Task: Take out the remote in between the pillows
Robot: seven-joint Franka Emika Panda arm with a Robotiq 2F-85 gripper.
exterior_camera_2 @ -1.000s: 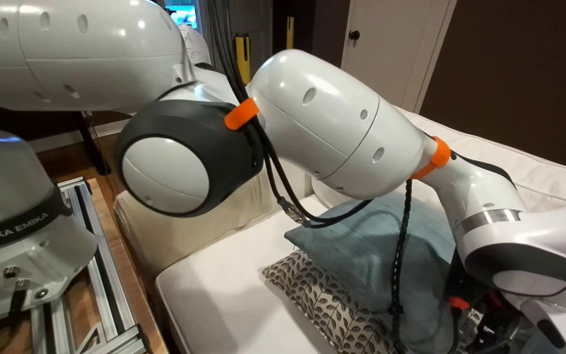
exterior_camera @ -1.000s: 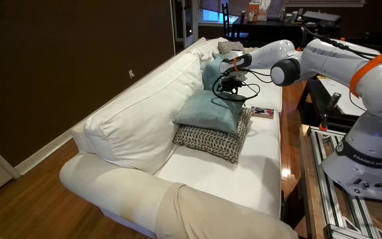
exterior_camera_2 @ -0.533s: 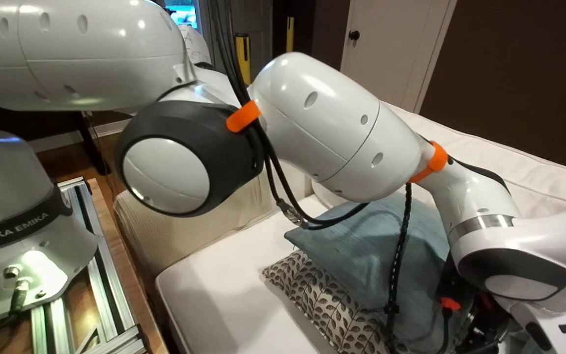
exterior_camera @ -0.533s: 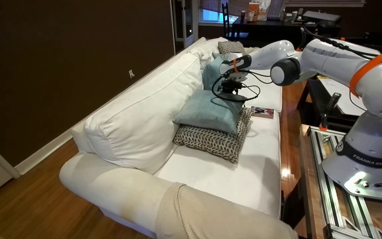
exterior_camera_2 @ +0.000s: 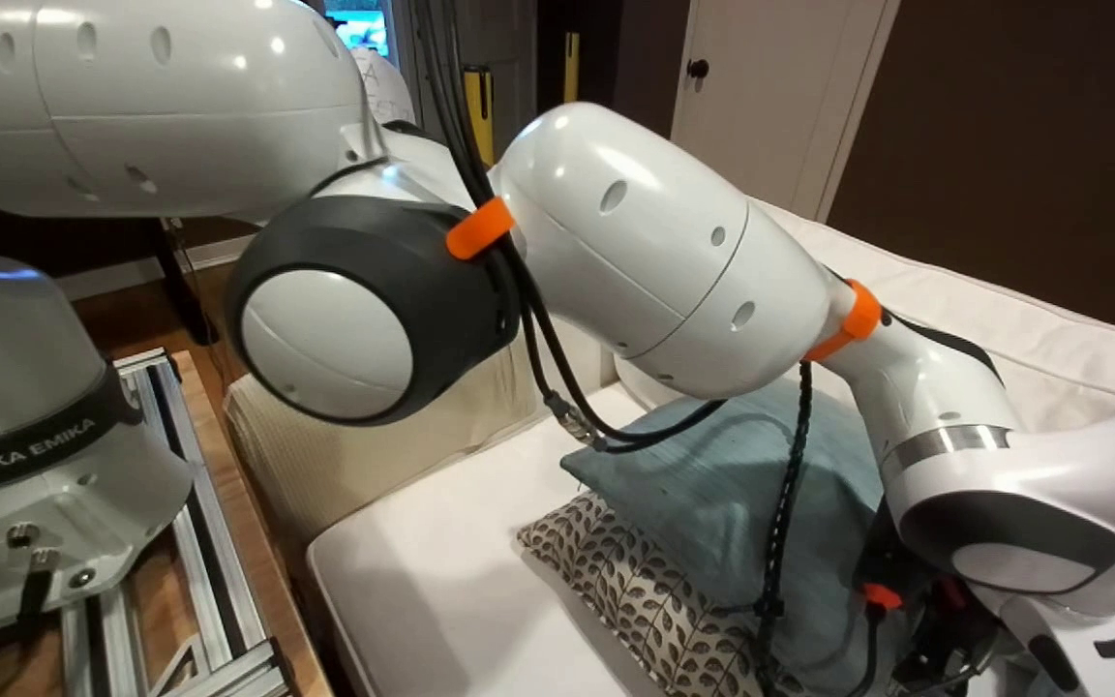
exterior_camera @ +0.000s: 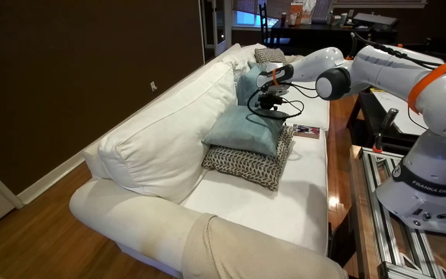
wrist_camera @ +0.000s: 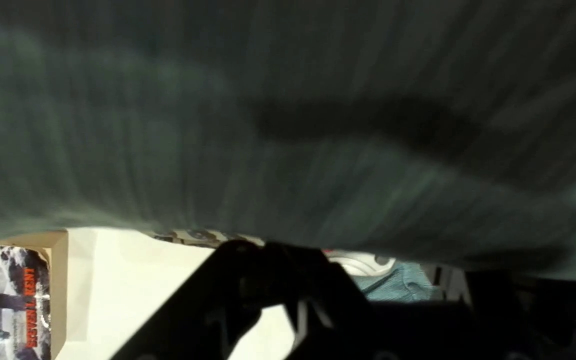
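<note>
A square beige leaf-print fabric pillow (exterior_camera: pixel 242 166) lies near the back edge of the white cloth seat (exterior_camera: pixel 254 211), under a square teal-blue fabric pillow (exterior_camera: pixel 244 130). At its far edge hangs the black gripper (exterior_camera: pixel 270 107); spread and hold, I cannot tell.

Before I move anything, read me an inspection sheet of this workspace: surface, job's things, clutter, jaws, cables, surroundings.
Surface: white sofa, its seat shadowed toward the front edge.
Job's things: teal pillow lying on the leaf-print pillow; remote cannot be made out for certain.
Clutter: book flat on the sofa beside the leaf-print pillow; white object, partly hidden, unidentified.
Jaws: dark in the wrist view, by the teal pillow's edge; open or shut cannot be told.
Cables: braided black cable hanging by the teal pillow; contact unclear.
Surroundings: brown wall behind the sofa; dark table with assorted items on it beyond the far end.
</note>
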